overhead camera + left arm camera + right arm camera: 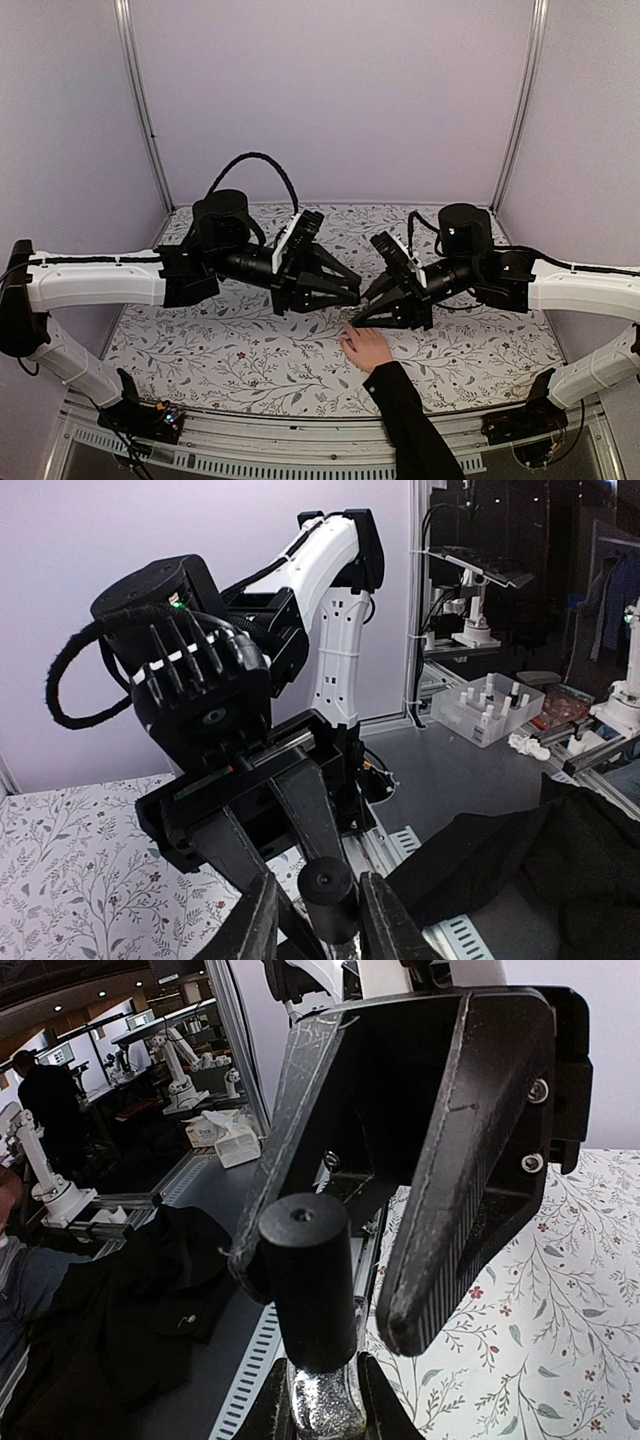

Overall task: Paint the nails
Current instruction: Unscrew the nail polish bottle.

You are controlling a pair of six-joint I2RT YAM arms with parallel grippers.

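A small bottle of silver glitter polish with a black cap is held upright in my right gripper, which is shut on its glass body. My left gripper is open, with one finger on each side of the cap; a gap shows beside the cap. In the top view both grippers, left and right, meet just above a light-skinned hand with a black sleeve lying flat on the table. The nails are too small to make out.
The table has a floral-patterned cover. Metal frame posts stand at the back corners against purple walls. A slotted rail runs along the near edge, by the arm bases.
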